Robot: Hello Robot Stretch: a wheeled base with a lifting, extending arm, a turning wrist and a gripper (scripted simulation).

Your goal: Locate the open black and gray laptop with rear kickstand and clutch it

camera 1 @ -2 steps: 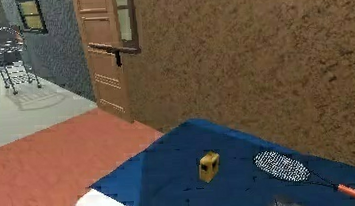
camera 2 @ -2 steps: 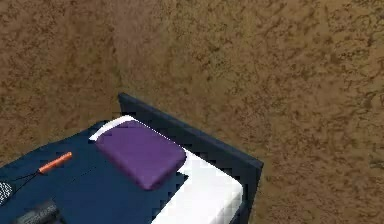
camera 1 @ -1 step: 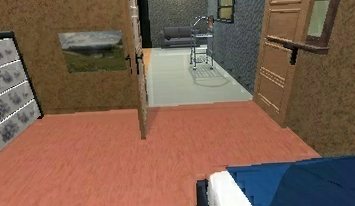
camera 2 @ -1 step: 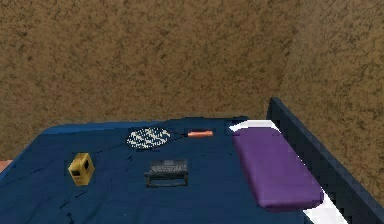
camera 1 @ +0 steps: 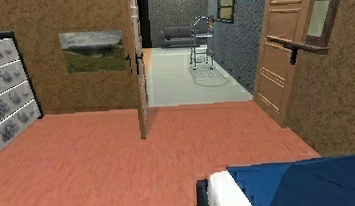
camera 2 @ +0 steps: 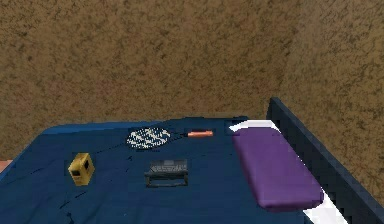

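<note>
risk: dark flat obj (camera 2: 167, 173) on blue bed (camera 2: 215, 188) unconfirmed as laptop, wrong item could be grabbed | yellow box (camera 2: 81, 168) nearby could be knocked | gripper state: cannot be told

- the bed cover (camera 2: 100, 195) is showing deep navy blue at the arm side view's six o'clock.
- the pillow (camera 2: 272, 165) at four o'clock is showing plain purple.
- the small box (camera 2: 81, 168) at eight o'clock is showing yellow.
- the laptop-shaped thing (camera 2: 167, 173) is showing black and dark grey.
- the round thing (camera 2: 150, 138) is showing a black-and-white mesh pattern.
- the little stick (camera 2: 201, 132) is showing orange-red.
- the wall (camera 2: 150, 60) is showing speckled brown.
- the floor (camera 1: 98, 155) is showing salmon in the forward view.
- the dresser (camera 1: 3, 89) at nine o'clock is showing white fronts with grey floral print.
</note>
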